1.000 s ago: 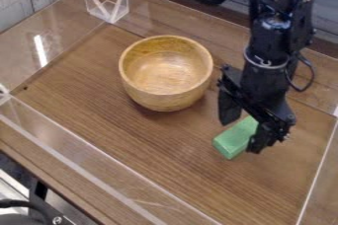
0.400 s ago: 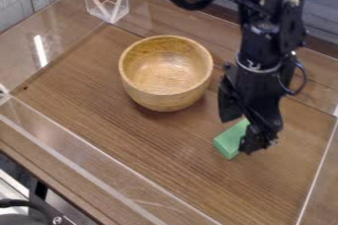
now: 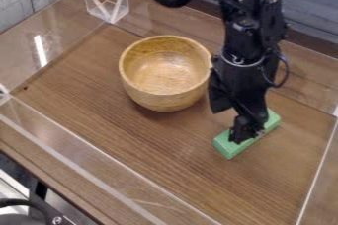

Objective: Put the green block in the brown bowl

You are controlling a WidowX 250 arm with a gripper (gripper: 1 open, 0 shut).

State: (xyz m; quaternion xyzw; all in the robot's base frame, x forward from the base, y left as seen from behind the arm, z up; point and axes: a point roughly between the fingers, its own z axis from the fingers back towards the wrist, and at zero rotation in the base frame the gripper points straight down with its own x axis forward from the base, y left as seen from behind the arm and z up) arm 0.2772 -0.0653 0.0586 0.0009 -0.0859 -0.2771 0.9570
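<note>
- No brand, label or writing can be read on any of the things in view.
- The green block [image 3: 247, 135] is a short, flat bar of plain bright green. It lies on the counter [image 3: 119, 145] at an angle, one end toward the lower left and the other toward the upper right.
- The block sits to the right of the brown bowl [image 3: 165, 71], a little nearer the camera, and apart from it.
- The bowl is round, of light tan wood with visible grain, a thick rim and deep sides. It stands upright and nothing can be seen in it.
- The gripper [image 3: 239, 120] points down over the block with its jaws spread wide. Its dark fingers reach to about the block's top, and they hide part of the block. It holds nothing. Whether a finger touches the block cannot be told.
- The counter is dark wood grain, fenced by low clear plastic walls [image 3: 79, 155] along the near left edge and the far left side.
- A small clear plastic stand [image 3: 106, 5] sits at the far left corner, well apart from the bowl.
- Bare wood lies in front of the bowl and to its left; between bowl and block there is only a narrow strip.
</note>
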